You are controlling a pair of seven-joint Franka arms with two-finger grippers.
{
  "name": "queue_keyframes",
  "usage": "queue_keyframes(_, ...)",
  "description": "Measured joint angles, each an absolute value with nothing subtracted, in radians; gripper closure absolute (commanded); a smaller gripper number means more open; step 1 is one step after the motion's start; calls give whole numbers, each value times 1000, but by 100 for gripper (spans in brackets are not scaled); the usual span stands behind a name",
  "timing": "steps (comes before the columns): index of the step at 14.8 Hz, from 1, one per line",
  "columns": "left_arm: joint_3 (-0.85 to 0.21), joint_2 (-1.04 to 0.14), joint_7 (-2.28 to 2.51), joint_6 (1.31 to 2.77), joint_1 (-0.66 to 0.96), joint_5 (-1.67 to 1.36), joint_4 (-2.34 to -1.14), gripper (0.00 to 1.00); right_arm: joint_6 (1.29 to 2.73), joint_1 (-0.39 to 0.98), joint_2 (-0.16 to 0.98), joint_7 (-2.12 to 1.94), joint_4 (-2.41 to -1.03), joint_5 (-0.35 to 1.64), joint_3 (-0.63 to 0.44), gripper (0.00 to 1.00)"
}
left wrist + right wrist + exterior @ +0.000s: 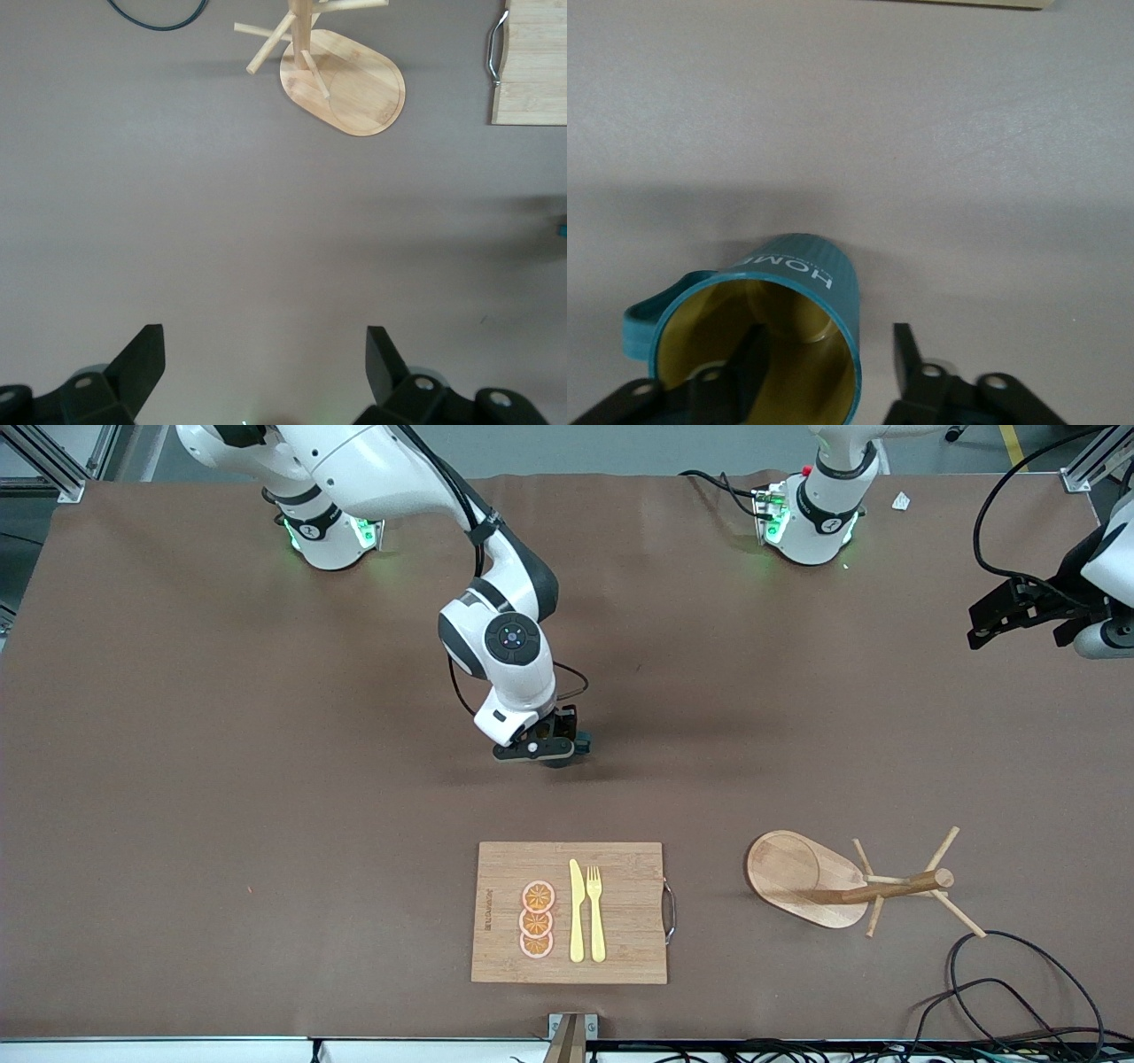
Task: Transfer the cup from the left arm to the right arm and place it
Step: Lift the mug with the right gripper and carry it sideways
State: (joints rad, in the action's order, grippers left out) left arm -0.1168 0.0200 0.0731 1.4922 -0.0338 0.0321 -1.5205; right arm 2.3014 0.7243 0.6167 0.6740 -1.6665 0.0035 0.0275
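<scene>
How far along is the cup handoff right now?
The handoff isn't done yet: the right gripper is still closing on the cup, one finger inside, one outside its wall, low over the bare table. The left gripper waits open and empty at its end. Left: gripping the cup and handing it over.

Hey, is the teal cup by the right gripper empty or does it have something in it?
Empty, as far as shows: the cup's mustard inside is bare, though one finger of the right gripper hides part.
</scene>
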Motion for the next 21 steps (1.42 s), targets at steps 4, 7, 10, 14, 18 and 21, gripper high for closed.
queue_keyframes(4,-118,22,71,1495,-35,32,-1526,0,2298,724,617,688,-1669,4,27,100)
queue_keyframes(7,-118,22,71,1502,-35,32,-1527,0,2297,725,621,700,-1672,4,28,100)
queue_keyframes(10,-115,22,71,1503,-36,32,-1528,0,2281,723,619,700,-1670,4,26,100)
queue_keyframes(14,-114,22,71,1504,-38,32,-1531,0,2146,686,557,691,-1655,4,17,100)
queue_keyframes(18,-116,22,71,1506,-38,32,-1532,0,1974,589,390,582,-1657,2,14,100)
queue_keyframes(21,-115,22,71,1507,-39,32,-1532,0,1930,492,275,330,-1737,-3,9,100)
